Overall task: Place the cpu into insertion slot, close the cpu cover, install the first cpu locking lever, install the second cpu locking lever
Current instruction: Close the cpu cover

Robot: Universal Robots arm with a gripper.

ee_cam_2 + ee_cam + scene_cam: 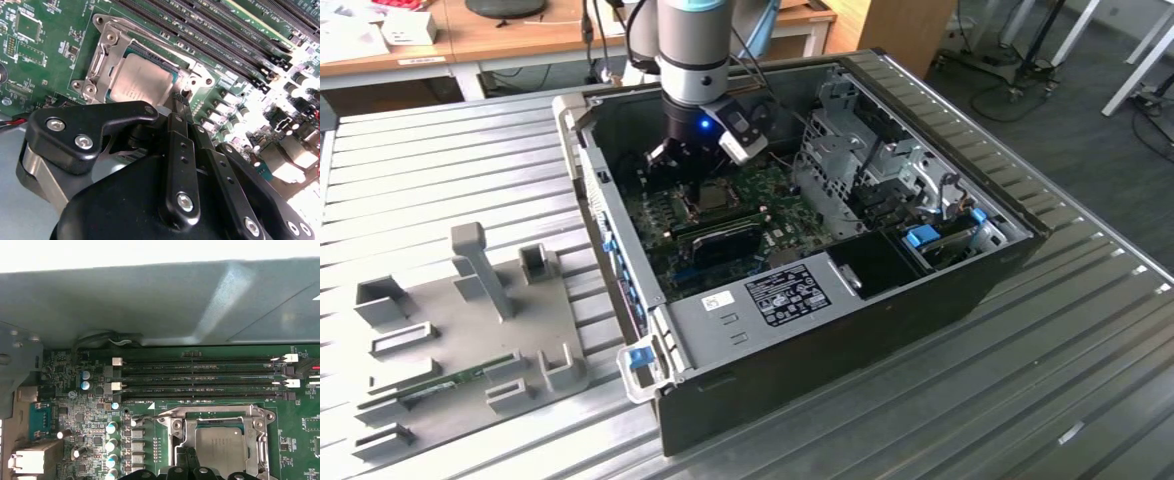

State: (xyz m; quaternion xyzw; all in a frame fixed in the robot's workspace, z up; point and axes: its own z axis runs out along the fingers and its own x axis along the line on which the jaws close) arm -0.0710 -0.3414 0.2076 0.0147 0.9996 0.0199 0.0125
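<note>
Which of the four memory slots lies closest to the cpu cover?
The memory slot running directly alongside the cpu cover; the other three lie beyond it, toward the grey case wall.

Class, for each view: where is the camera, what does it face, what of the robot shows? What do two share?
Exterior view: apart from the robot, looking down into the computer case; arm and gripper show.
Second wrist view: on the arm, looking along the gripper at the cpu.
First wrist view: on the arm, facing the motherboard; gripper shows.
Both wrist views share the cpu and cpu cover.
</note>
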